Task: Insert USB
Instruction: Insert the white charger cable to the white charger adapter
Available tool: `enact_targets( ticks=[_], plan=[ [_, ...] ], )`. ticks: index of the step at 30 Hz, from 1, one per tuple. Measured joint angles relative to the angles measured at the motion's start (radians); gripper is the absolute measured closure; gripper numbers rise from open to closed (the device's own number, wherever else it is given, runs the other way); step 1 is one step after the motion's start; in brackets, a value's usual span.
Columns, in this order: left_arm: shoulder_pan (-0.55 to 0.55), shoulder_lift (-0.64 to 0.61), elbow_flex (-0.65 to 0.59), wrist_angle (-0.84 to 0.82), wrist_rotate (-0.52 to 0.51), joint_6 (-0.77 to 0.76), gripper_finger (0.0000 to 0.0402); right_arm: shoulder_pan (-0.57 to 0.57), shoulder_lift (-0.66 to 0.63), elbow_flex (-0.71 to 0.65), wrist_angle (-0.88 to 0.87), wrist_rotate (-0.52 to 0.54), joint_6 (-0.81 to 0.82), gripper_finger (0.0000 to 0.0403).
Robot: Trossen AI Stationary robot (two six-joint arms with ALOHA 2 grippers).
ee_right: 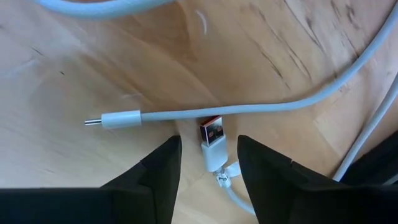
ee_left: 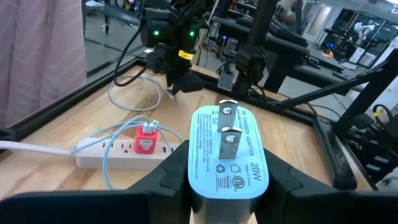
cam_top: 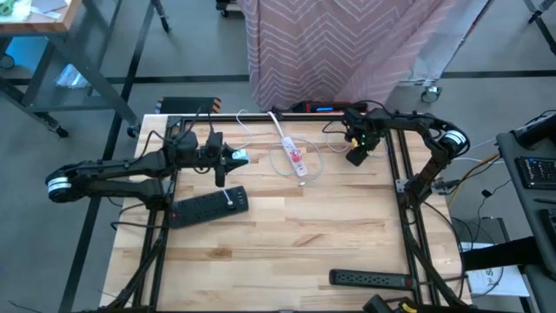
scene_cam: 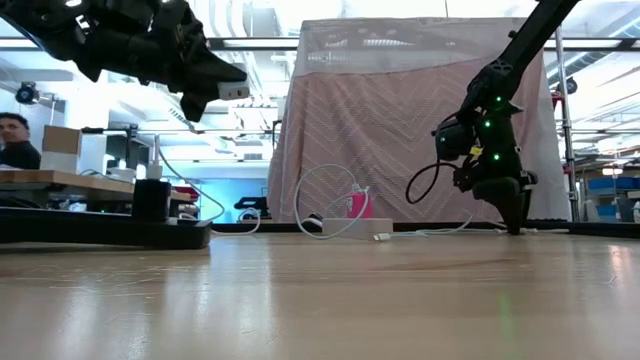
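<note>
A pale-blue charger (ee_left: pixel 225 158) is sitting in the black left pincer (ee_left: pixel 224 186); a white, orange-tipped USB plug (ee_right: pixel 212 138) is lying between the right pincer's (ee_right: pixel 208 163) fingers.

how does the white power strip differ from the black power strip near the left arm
The white power strip lies mid-table at the back with a red plug in it and pale cable looped around; the black power strip lies nearer the left edge. White looks slimmer, black broader. Both lie flat on the wooden table.
</note>
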Motion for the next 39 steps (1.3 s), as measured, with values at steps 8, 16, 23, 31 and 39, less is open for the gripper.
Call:
enact_targets(
  ticks=[8, 16, 23, 31, 39],
  plan=[
    [0.000, 0.013, 0.000, 0.001, -0.001, 0.001, 0.0301, -0.002, 0.000, -0.003, -0.005, 0.015, -0.051, 0.0263],
    [0.000, 0.013, 0.000, -0.024, -0.032, -0.006, 0.0300, -0.059, 0.001, -0.005, -0.023, 0.011, -0.088, 0.0254],
    [0.000, 0.013, 0.000, -0.043, -0.056, -0.018, 0.0299, -0.091, 0.002, -0.006, -0.011, -0.038, -0.132, 0.0282],
    [0.000, 0.025, 0.000, -0.043, -0.054, -0.021, 0.0301, -0.098, -0.005, -0.058, 0.063, -0.115, -0.267, 0.0352],
    [0.000, 0.109, -0.001, 0.016, 0.035, 0.009, 0.0301, -0.076, -0.078, -0.072, 0.083, -0.127, -0.279, 0.0394]
  ],
)
